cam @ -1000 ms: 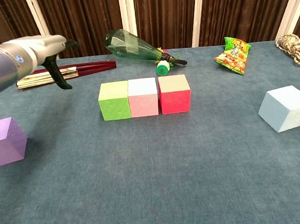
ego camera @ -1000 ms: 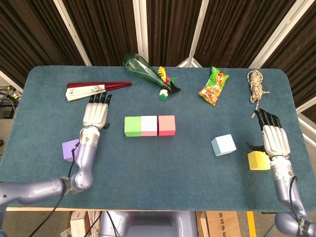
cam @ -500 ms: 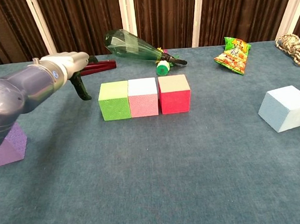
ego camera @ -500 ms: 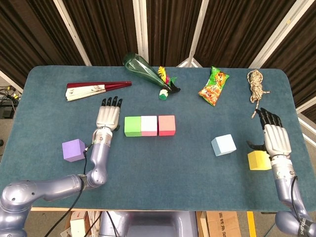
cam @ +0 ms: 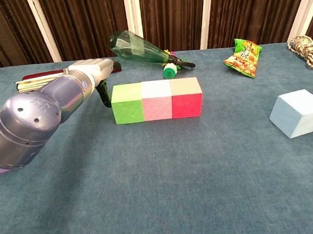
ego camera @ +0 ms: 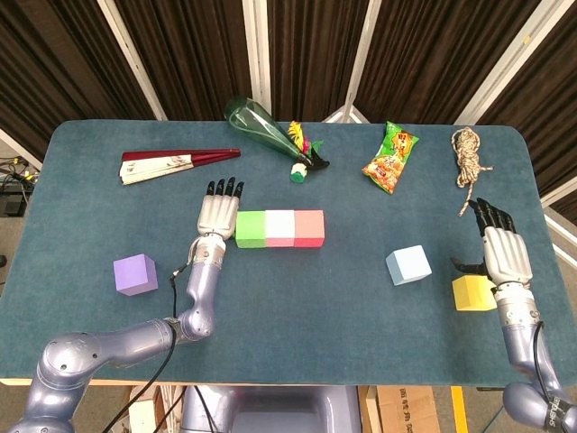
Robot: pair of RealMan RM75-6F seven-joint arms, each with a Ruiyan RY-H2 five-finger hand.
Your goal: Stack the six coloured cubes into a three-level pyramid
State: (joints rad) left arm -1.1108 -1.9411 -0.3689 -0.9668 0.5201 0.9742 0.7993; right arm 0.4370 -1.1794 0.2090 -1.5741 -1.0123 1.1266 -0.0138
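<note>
— What carries everything here?
— A bench covered in dark teal felt cloth (ego camera: pixel 81 189), with rounded far corners, filling most of the head view.
— And behind it, toward twelve o'clock?
— Dark brown pleated curtains (ego camera: pixel 189 54), crossed by slanted white frame bars (ego camera: pixel 257 50). The chest view shows the same curtains (cam: pixel 170 13) rising upright behind the far edge.
— Below the near edge, at six o'clock?
— Brown cardboard boxes (ego camera: pixel 401 410) on the floor, and black cables (ego camera: pixel 13 171) at nine o'clock.
</note>
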